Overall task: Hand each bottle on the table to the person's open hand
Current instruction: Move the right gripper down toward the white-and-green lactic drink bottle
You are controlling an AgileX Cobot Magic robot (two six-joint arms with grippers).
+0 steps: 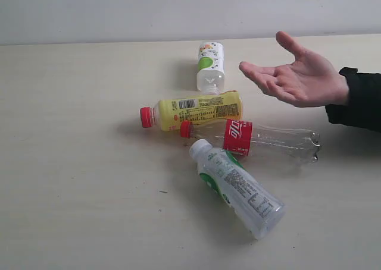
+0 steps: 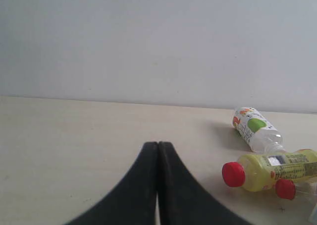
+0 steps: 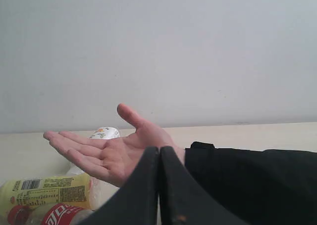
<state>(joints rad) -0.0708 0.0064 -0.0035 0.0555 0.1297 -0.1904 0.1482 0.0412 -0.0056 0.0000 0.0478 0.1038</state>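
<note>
Four bottles [image 1: 238, 137] all seen in exterior view, wrist views alone show both jaws clamped, empty

Your left gripper [image 2: 158, 144]: jaws pressed together, tips touching. Your right gripper [image 3: 159, 148]: jaws likewise closed, tip against tip.

The table [image 1: 71, 192] has a smooth, matt, pale wood-grain surface. The fingers of the left claw [image 2: 158, 150] and the right claw [image 3: 159, 155] look like matt black plastic or rubber. Ahead of the left claw, the yellow bottle [image 2: 277, 170] is shiny translucent plastic with a glossy red cap. The white-capped bottle [image 2: 255, 128] beyond it is clear plastic under a slick printed label. The clear slim bottle [image 1: 274, 140] is glossy, ribbed plastic. Just past the right claw's tips are a bare-skinned hand [image 3: 109, 155] and a dark, matt cloth sleeve [image 3: 247, 180].
</note>
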